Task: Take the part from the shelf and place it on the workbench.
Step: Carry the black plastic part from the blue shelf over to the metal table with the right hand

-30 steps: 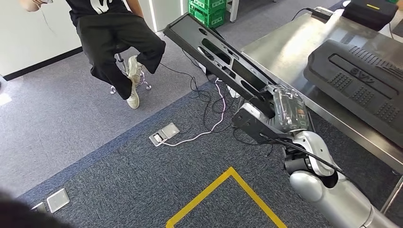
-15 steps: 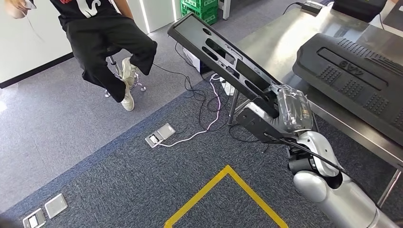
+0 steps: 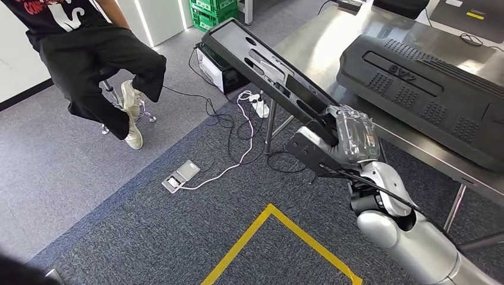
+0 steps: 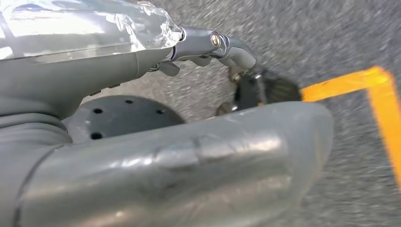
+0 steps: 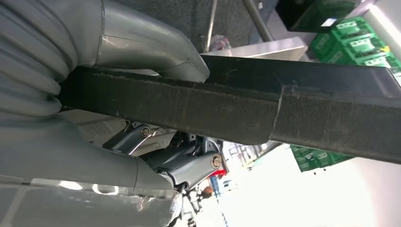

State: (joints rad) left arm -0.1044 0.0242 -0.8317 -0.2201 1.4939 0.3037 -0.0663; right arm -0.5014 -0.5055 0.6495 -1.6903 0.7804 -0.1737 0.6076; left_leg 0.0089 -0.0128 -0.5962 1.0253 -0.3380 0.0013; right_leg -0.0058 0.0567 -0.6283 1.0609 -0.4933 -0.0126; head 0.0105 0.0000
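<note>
The part [image 3: 267,71] is a long black panel with slots, held tilted in the air. My right hand [image 3: 350,139] grips its lower end; the far end reaches up over the floor to the left of the steel workbench [image 3: 324,41]. In the right wrist view the thumb [image 5: 151,52] lies over the part's [image 5: 283,109] dark edge, with the other fingers under it. My left hand [image 4: 165,142] hangs over grey carpet, fingers apart and holding nothing.
A large black moulded piece [image 3: 428,89] lies on the workbench. A person [image 3: 89,53] sits on a stool at the left. Cables [image 3: 238,130] and a floor socket box [image 3: 180,176] lie on the carpet, yellow tape [image 3: 279,219] below. Green crates [image 3: 214,9] stand behind.
The whole picture has shifted: the camera turned, bringing more of the workbench into view and sliding the person leftward. My right hand keeps its hold on the part.
</note>
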